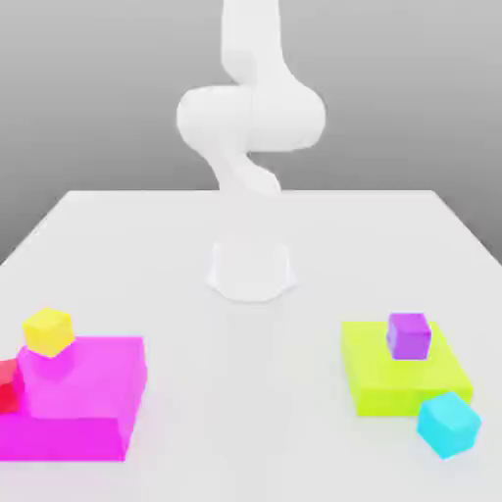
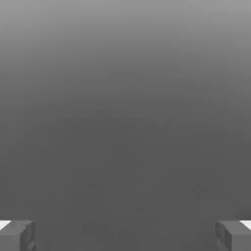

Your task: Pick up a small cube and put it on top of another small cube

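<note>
No cube's stacked on another yet: cyan cube [image 1: 448,424] sits at 4 o'clock on the surface [image 1: 255,245], red cube [image 1: 8,384] at 8 on the magenta block, tool [image 2: 125,235] wide open, empty.

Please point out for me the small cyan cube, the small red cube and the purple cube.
small cyan cube [image 1: 448,424]: exterior view, on its front faces, near the middle.
small red cube [image 1: 8,384]: exterior view, on its visible face at the picture's edge.
purple cube [image 1: 408,335]: exterior view, on its front face.

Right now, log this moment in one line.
gripper: open, empty | cyan cube: on table, beside lime block | red cube: on magenta block
</note>
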### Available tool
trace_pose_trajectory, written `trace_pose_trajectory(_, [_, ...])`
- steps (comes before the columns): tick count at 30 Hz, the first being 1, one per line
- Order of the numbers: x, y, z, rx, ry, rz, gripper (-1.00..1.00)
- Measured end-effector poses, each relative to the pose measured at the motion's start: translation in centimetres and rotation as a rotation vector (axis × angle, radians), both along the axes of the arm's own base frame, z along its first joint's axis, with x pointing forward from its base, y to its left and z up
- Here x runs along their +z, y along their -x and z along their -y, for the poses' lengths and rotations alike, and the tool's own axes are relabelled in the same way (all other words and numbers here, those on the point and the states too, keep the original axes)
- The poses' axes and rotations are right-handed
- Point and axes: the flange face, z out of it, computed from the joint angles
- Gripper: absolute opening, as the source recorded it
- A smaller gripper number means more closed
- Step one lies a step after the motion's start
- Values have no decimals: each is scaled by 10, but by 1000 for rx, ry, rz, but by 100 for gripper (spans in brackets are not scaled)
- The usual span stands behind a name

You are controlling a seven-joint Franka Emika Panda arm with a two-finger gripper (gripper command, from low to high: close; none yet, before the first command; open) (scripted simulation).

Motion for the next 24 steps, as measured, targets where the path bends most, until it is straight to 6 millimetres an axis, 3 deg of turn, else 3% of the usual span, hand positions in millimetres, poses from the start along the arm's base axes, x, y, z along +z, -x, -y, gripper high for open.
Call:
trace_pose_trajectory(6, [-102,-62,-56,56,64,-172,0])
trace_pose_trajectory(12, [-212,-91,-112,133,112,-335,0])
trace_pose_trajectory(17, [-306,-89,-160,215,139,-469,0])
trace_pose_trajectory(20, [-361,-74,-191,277,150,-548,0])
trace_pose_trajectory(24, [-430,-49,-218,335,147,-657,0])
